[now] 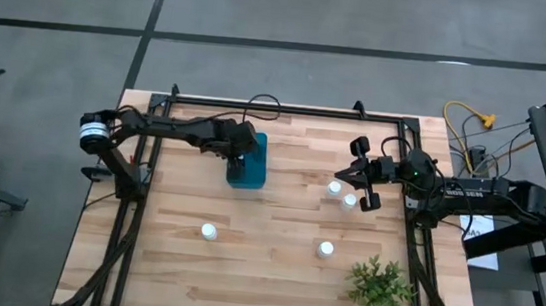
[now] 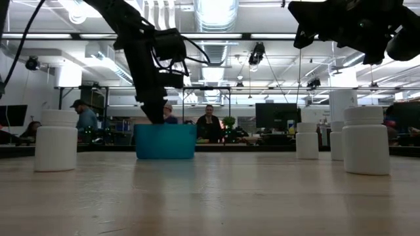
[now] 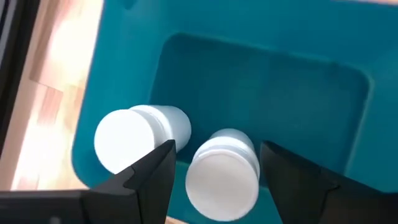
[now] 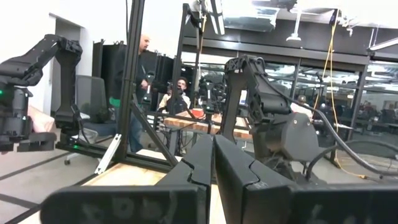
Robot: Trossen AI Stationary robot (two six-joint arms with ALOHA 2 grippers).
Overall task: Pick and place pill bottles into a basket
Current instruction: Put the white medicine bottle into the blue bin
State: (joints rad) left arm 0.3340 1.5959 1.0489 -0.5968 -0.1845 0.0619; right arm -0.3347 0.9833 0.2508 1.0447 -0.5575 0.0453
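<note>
My left arm reaches in from the left edge of the table, elbow bent, its wrist turned down so that my left gripper (image 3: 214,168) hangs over the near end of the basket (image 1: 249,161), which sits toward the far side, left of centre. The fingers (image 3: 146,177) stand spread, with a gap on either side of the pill bottle (image 3: 222,174) between them; I am not clamping it. A second bottle (image 3: 140,137) lies just beside it in the basket, outside my one finger.

My right arm waits raised over the right side of the table, its right gripper (image 1: 364,186) above two bottles (image 1: 335,188) standing near each other there. Its fingers (image 4: 211,174) are pressed flat together, empty.

Only my left wrist view looks into the basket and shows those two bottles; from above my arm covers them, and from table height the blue wall (image 2: 165,142) hides them. The overhead view lays out the rest: one bottle (image 1: 208,231) on the near left, another (image 1: 325,248) near centre-right, and a green plant (image 1: 381,286) at the near right. My right wrist view sees its own shut fingers, the metal frame, robot arms and people in the room beyond.
</note>
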